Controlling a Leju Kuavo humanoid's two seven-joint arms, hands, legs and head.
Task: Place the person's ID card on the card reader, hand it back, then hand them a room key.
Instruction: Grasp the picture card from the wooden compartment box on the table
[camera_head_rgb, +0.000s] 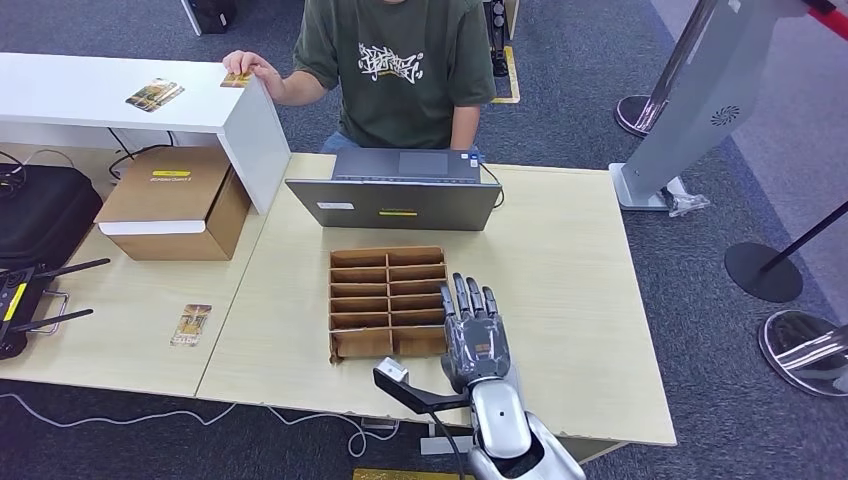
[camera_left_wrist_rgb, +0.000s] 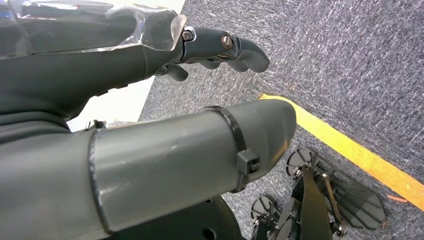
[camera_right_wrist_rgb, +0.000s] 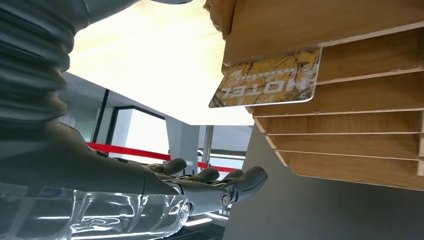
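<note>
Your right hand (camera_head_rgb: 475, 325), lower centre, hovers flat and empty beside the cardboard organizer (camera_head_rgb: 388, 300); its hotel key card (camera_right_wrist_rgb: 267, 78) leans in a slot, so stiff fingers could shove the organizer or wedge the card.

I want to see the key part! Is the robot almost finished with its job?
Maybe nearly. The person holds a card on the white counter, so the ID may be back, though that's uncertain. Now the right hand, holding nothing, reaches beside the wooden card rack. Left: picking out a hotel key card and handing it over.
</note>
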